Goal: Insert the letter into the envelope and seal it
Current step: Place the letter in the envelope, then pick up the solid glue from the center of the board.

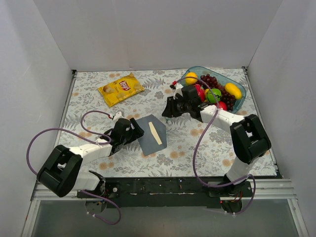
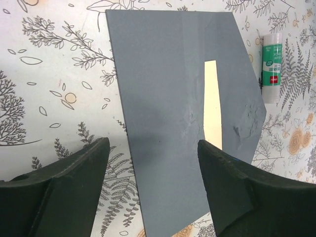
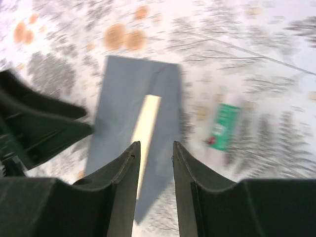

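The slate grey-blue envelope (image 1: 147,136) lies flat on the flowered table, mid-front. It also shows in the left wrist view (image 2: 163,98) and the right wrist view (image 3: 118,108). A narrow strip of the cream letter (image 1: 155,133) shows in the gap beside the flap (image 2: 212,103) (image 3: 145,123); the remainder is hidden inside. My left gripper (image 1: 136,132) (image 2: 153,148) is open and low, its jaws either side of the envelope's left end. My right gripper (image 1: 168,111) (image 3: 153,148) hangs above the envelope's far right side, jaws narrowly apart and empty.
A glue stick with a green label (image 2: 272,66) (image 3: 223,126) lies just beyond the envelope's right edge. A yellow crisp bag (image 1: 121,89) lies at the back left. A clear blue fruit bowl (image 1: 217,73) stands at the back right. White walls close three sides.
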Controlling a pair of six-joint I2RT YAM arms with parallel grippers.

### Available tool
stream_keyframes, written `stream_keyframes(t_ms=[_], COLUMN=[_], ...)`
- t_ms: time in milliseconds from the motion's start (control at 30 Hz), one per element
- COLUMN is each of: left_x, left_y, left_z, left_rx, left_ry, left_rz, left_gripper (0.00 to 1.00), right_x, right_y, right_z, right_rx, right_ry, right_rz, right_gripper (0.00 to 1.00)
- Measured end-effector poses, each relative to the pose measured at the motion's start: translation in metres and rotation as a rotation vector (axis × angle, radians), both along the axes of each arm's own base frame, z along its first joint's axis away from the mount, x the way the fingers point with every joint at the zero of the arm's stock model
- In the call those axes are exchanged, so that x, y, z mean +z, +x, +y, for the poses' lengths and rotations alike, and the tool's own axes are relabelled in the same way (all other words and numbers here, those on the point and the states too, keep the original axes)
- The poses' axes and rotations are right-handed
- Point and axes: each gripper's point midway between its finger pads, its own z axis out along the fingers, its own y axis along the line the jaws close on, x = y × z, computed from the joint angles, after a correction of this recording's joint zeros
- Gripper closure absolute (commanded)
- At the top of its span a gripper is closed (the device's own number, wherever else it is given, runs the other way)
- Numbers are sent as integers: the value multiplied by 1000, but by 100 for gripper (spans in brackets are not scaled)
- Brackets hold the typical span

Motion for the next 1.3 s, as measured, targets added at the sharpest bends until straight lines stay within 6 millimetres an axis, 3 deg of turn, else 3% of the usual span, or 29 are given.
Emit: stream_keyframes(t_ms=[133,333,500,833,1300], left_x=[1,2,3,4,4], left_y=[-2,-4,-4,-4,-4], left_z=[4,7,8,8,8], left_rx=[6,7,6,7,8], left_ry=[17,35,39,38,39], left_rz=[1,9,10,10,8], left_gripper=[22,13,10,10,9], right_x=[-13,-11,-19,-71,-82], right_y=[35,63,65,52,53], right_z=[-33,-35,-37,-37,-29], right_rx=[-108,-140,-134,-95,-86], right_ry=[-103,-218,-287,-446,-490], right_rz=[0,-31,-11,84,86], right_gripper=[56,48,47,49,51])
